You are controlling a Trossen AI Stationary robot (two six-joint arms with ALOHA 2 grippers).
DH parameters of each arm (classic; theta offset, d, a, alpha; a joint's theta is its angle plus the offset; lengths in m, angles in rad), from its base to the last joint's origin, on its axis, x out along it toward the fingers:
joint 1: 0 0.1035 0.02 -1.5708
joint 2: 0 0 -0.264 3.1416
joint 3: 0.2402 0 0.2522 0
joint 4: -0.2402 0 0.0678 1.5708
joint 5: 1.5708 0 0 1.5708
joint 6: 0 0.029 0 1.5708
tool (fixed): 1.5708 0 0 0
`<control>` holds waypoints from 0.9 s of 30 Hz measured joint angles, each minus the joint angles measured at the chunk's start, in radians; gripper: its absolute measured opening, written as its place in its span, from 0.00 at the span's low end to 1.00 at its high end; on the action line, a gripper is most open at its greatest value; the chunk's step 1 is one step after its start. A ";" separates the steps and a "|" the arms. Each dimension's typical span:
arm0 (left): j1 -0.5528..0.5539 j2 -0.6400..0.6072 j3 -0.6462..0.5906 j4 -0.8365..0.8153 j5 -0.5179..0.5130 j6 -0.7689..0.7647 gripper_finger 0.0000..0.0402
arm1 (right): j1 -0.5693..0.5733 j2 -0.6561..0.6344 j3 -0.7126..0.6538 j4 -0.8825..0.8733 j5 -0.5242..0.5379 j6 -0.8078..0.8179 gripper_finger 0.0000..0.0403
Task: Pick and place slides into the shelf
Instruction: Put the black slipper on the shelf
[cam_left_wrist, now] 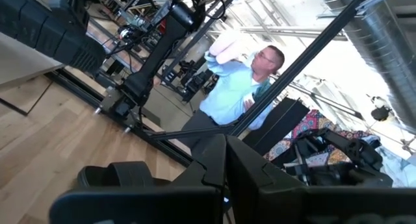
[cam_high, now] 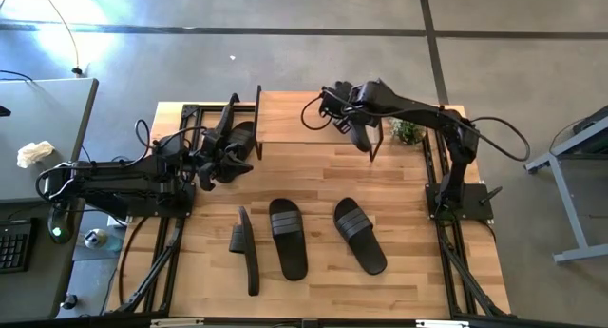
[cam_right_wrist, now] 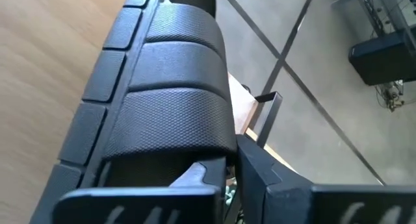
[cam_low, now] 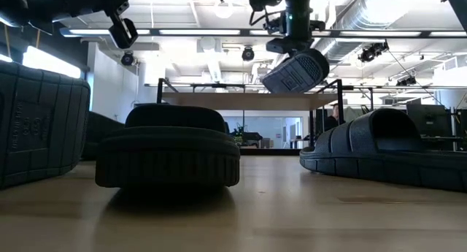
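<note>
A: How many slides do you count?

B: In the high view, 3 slides (cam_high: 287, 237) lie on the table (cam_high: 313, 157) at the near side. 2 lie flat, strap up, and the left 1 stands on its edge. 1 more hangs in the right gripper (cam_high: 359, 130), and at least 1 is at the left gripper (cam_high: 226, 152).

A: And the shelf?

B: 1 shelf (cam_high: 313, 119), at the far side of the table, between both arms.

A: How does the right arm stand?

B: It reaches from the right side toward the shelf's right end. Its jaws are clamped on the strap of a slide (cam_right_wrist: 166, 94), which hangs tilted above the shelf in the low view.

A: The left arm?

B: It is stretched from the left side to the shelf's left end, high over the table. Its jaws are together. Dark slides lie just beside it; I cannot tell if it holds one.
</note>
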 joint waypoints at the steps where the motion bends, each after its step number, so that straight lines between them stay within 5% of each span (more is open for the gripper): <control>1: 0.000 0.000 0.000 -0.002 0.000 -0.001 0.00 | -0.004 0.000 0.000 0.000 0.005 0.000 0.05; 12: 0.000 0.000 0.000 -0.003 0.002 -0.001 0.00 | -0.018 0.000 -0.002 0.019 0.073 0.029 0.25; 27: 0.000 0.000 0.000 -0.003 0.002 -0.002 0.00 | -0.003 -0.001 -0.002 0.046 0.048 0.037 0.26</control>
